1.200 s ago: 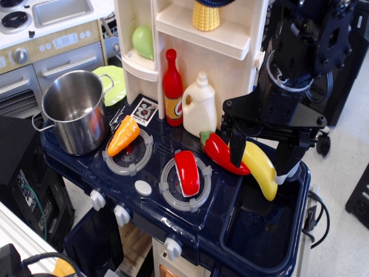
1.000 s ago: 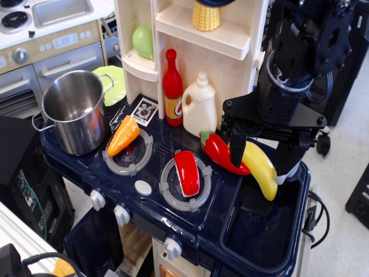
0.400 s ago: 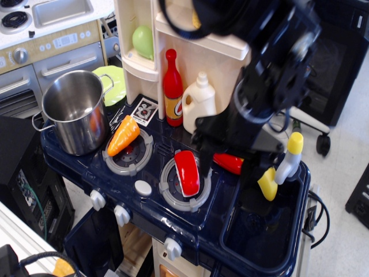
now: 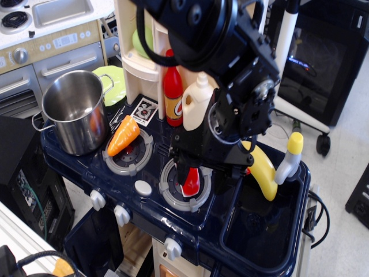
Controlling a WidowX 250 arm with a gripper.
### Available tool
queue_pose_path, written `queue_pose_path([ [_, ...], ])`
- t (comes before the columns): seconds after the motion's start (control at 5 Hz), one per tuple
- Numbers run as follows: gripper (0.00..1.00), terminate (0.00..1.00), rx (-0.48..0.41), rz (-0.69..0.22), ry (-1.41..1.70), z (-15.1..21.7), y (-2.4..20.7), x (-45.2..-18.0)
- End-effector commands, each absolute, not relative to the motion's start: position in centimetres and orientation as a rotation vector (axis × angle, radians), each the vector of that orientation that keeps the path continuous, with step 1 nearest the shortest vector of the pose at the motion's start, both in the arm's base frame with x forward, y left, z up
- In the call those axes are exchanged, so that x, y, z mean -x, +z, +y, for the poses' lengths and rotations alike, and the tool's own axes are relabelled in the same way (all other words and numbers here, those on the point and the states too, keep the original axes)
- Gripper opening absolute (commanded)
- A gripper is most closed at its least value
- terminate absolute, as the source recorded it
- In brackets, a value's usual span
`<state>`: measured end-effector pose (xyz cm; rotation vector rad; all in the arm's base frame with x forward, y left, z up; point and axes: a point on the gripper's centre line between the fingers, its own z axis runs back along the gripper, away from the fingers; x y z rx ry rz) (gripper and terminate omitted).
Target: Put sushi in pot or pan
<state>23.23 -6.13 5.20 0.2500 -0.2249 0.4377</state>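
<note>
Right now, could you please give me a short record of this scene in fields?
target: sushi, red, on the right burner, partly hidden by the arm
arm end: tool low over the sushi; open or shut cannot be told
destination: pot, upright at the far left, sushi not yet in it
other items: carrot on the left burner; banana right of the arm

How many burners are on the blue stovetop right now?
2. The left burner has the carrot lying on it; the right burner holds the red sushi, partly under the arm. No others show.
</note>
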Motion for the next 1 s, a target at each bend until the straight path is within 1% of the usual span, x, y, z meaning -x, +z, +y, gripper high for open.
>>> queue_pose_path([
  [0.0, 1.00, 0.00, -0.248, -0.300, 0.507, -4.7, 4.5, -24.5],
  [0.2, 1.00, 0.00, -0.287, -0.352, 0.547, -3.6, 3.9, -24.4],
  [0.4, 0.00, 0.00, -0.281, -0.427, 0.626, -3.7, 3.7, -24.3],
  [0.6, 0.00, 0.00, -0.285, -0.418, 0.626, -3.7, 3.7, -24.4],
  [0.8, 0.00, 0.00, -0.265, -0.372, 0.575, -2.4, 5.3, -23.7],
])
